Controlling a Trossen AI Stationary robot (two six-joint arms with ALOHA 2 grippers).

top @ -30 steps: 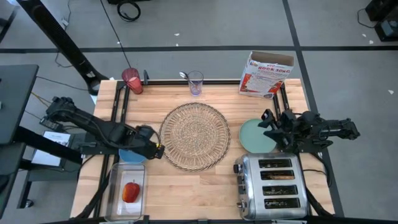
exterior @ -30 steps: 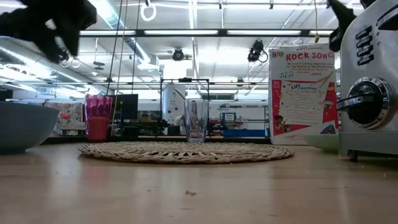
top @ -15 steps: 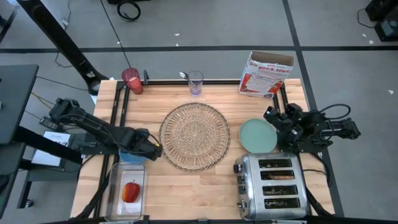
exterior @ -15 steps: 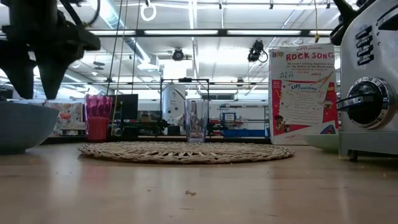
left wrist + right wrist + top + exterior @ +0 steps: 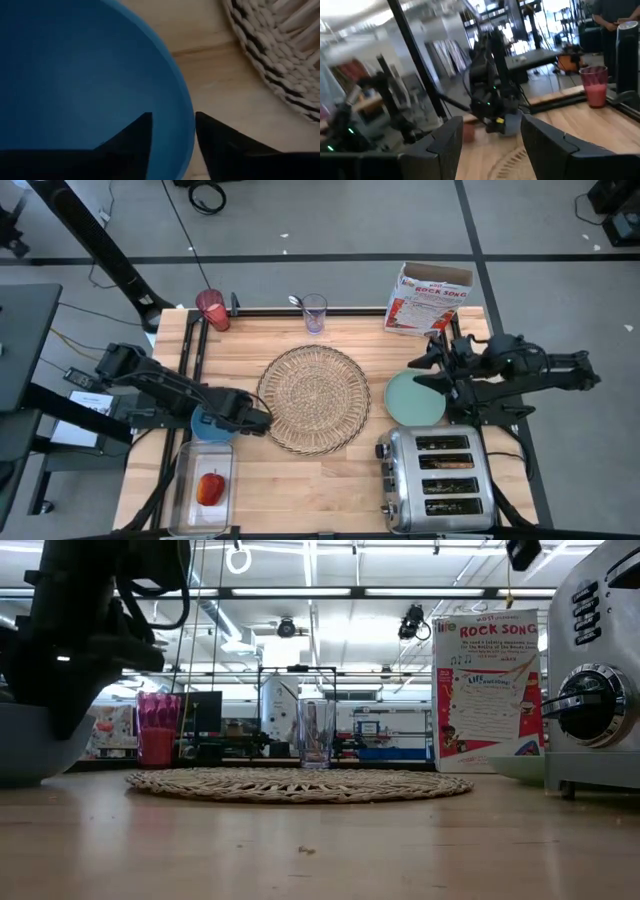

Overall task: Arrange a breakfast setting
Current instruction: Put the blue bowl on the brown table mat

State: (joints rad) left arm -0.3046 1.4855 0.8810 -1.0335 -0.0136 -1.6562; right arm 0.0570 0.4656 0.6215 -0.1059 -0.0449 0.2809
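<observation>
A small blue bowl point(image 5: 75, 75) stands on the table left of the round woven placemat point(image 5: 313, 398). My left gripper point(image 5: 172, 120) points down at the bowl's rim point(image 5: 189, 125) on the placemat side. It is open, one finger inside the bowl and one outside. My right gripper point(image 5: 490, 150) is open with nothing between its fingers. It hangs level above the mint-green plate point(image 5: 412, 400), pointing toward the table's left. A red apple point(image 5: 210, 488) lies in a clear box at the near left.
A chrome toaster point(image 5: 437, 478) stands at the near right, just in front of the plate. Along the far edge are a red-filled glass point(image 5: 212, 309), a clear glass point(image 5: 314, 312) and a cereal box point(image 5: 430, 298).
My left gripper has come down over the blue bowl and tipped until it points straight down, its fingers now astride the rim. My right gripper has risen from beside the plate and tipped up to level.
</observation>
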